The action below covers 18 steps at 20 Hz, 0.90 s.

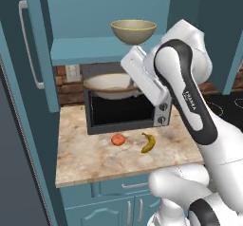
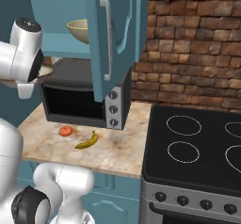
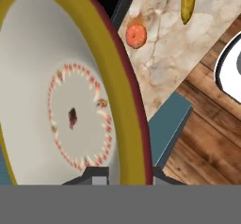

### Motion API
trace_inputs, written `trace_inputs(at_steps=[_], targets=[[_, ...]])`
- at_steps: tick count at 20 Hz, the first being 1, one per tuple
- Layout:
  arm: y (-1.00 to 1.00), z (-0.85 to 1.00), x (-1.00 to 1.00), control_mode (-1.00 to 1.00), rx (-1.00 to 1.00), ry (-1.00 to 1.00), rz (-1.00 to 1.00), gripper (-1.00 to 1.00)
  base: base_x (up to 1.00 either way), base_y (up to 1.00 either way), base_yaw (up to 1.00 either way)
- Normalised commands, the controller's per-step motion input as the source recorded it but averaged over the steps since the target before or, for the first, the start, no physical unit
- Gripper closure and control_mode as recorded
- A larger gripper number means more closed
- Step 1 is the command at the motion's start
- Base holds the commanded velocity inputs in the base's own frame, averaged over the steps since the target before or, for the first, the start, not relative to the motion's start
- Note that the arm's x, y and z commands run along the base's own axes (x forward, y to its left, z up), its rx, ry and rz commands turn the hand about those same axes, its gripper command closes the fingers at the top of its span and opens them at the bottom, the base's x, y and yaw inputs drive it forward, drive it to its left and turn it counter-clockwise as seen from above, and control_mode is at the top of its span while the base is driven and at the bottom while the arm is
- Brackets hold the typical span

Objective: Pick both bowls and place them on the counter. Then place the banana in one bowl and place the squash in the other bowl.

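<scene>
The gripper [image 3: 126, 170] is clamped shut on the rim of the wide shallow bowl [image 1: 110, 85], one finger either side of that yellow-brown edge at six o'clock in the hand view. In the left base view the bowl sits level with the top of the black microwave [image 1: 124, 107], whether resting on it or just lifted clear I cannot tell, with the hand coming in from three o'clock. Above it, at twelve o'clock, the deeper tan-olive bowl [image 1: 133, 31] waits on the teal cabinet shelf [image 1: 90, 55], untouched.

Down on the counter [image 1: 95, 161], the squash [image 1: 118, 139] and the banana [image 1: 148, 142] lie near each other in front of the microwave, the banana at three o'clock from the squash, not touching.

Now, the risks. This is a pinch on one edge of a broad dish, so the weight hangs far from the fingers; I'd judge a quick swing could make the bowl pivot or slip out. The shelf sits close overhead, and the open cabinet door [image 2: 115, 39] hangs nearby in the right base view, so a careless lift or sweep could clip either. And the landing zone is tight: set it down carelessly and the bowl lands on the fruit or knocks the squash rolling toward the counter edge.
</scene>
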Motion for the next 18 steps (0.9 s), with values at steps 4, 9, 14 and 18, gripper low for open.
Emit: trace_inputs(at_steps=[4,9,14,18], targets=[[-0.09,-0.62,-0.43,-1.00,0.00,0.01,0.05,1.00,0.00,0.00,0.00],[0.00,-0.64,-0.19,-1.00,0.00,-0.02,0.13,1.00,0.00,0.00,0.00],[0.03,-0.64,-0.13,-1.00,0.00,-0.01,0.18,1.00,0.00,0.00,0.00],[0.14,-0.57,-0.02,-1.00,0.00,0.00,0.16,1.00,0.00,0.00,0.00]])
